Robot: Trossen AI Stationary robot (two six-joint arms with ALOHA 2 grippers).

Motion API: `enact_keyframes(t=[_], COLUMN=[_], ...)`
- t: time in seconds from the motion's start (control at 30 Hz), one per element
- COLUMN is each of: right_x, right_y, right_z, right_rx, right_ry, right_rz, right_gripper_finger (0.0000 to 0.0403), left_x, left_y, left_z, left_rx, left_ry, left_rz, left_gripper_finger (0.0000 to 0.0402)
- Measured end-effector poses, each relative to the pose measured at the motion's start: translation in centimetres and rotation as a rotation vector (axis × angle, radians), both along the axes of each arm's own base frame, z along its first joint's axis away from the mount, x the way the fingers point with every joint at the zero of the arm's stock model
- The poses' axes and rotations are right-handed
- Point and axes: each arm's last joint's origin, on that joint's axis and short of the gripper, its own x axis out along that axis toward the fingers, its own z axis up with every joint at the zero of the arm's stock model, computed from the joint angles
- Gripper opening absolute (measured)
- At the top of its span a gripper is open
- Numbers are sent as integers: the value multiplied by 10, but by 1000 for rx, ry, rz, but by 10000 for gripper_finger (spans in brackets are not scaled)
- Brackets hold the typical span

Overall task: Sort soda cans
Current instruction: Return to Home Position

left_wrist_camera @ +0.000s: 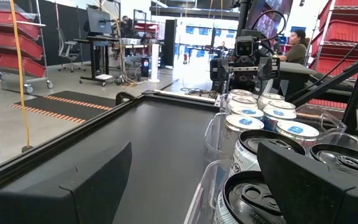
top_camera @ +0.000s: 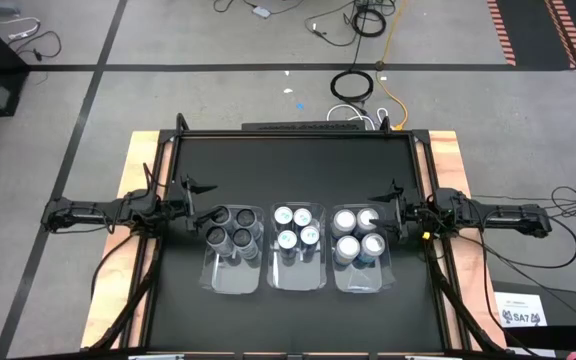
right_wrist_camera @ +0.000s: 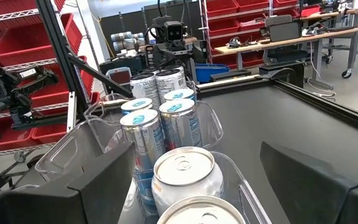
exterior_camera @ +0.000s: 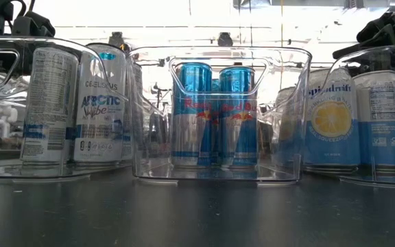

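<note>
Standing in three bins point(top_camera: 236, 282) at frame centre, the cans point(top_camera: 298, 228) are grouped; left gripper point(top_camera: 200, 203) and right gripper point(top_camera: 381, 208) flank them, both released.

Left arm point(top_camera: 98, 212) and right arm point(top_camera: 498, 215) are slim, black, jointed, with flat dark pincer fingers point(left_wrist_camera: 73, 186).

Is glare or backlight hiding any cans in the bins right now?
Low view: bright backlight whites out the room behind the middle bin, but the blue cans read clearly. High view: even light, no glare on can tops. Wrist views: tops evenly lit too.
</note>
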Motion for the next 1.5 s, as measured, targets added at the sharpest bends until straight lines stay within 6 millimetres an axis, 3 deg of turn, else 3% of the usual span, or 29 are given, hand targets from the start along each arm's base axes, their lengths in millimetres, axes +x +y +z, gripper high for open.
enact_keyframes(t=[1.5], right_x=[0], right_y=[0], right_z=[0], right_rx=[0], right_ry=[0], right_rz=[0], right_gripper_finger=[338], left_x=[0], left_y=[0], left_z=[0], left_rx=[0], left_ry=[0], left_rz=[0], left_gripper_finger=[357])
